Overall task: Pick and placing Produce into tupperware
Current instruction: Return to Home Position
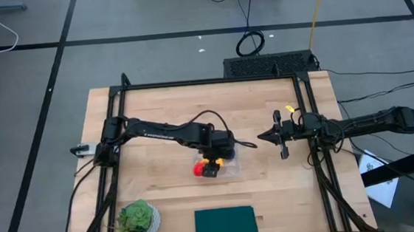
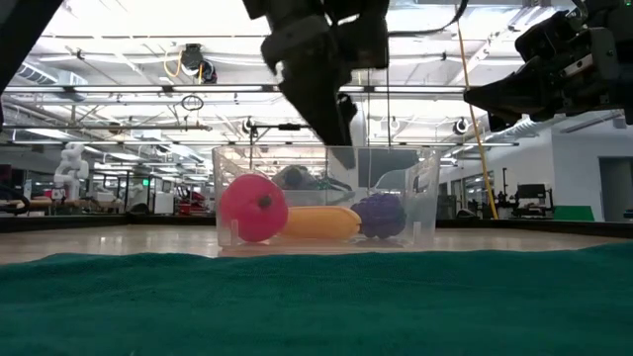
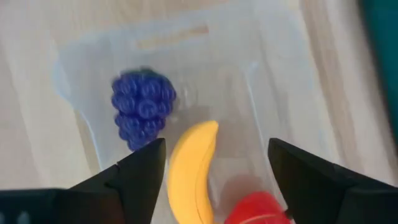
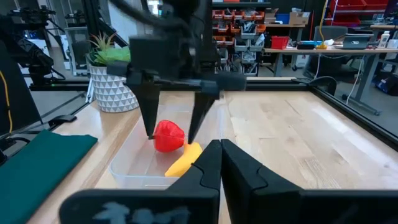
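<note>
One wooden worktop (image 1: 162, 112) is carrying everything. Two dark arms are showing. The left arm (image 1: 160, 131) is reaching to mid-worktop, and its left claw (image 3: 216, 149) is hanging just above the tupperware, fingers (image 3: 140, 171) spread wide and gripping nothing. The right arm (image 1: 370, 123) is waiting at the right edge; its right claw (image 4: 217, 149) is sitting closed, fingers touching, empty and well apart from the container. One dark green flat mat (image 1: 225, 223) is lying at the near edge, with one potted leafy plant (image 1: 136, 218) sitting beside it. One clear tupperware (image 2: 420, 168) is standing mid-worktop. Three produce pieces are lying inside it: one red fruit (image 2: 253, 208), one yellow banana (image 2: 318, 222) between, and one purple grape cluster (image 2: 380, 215).
</note>
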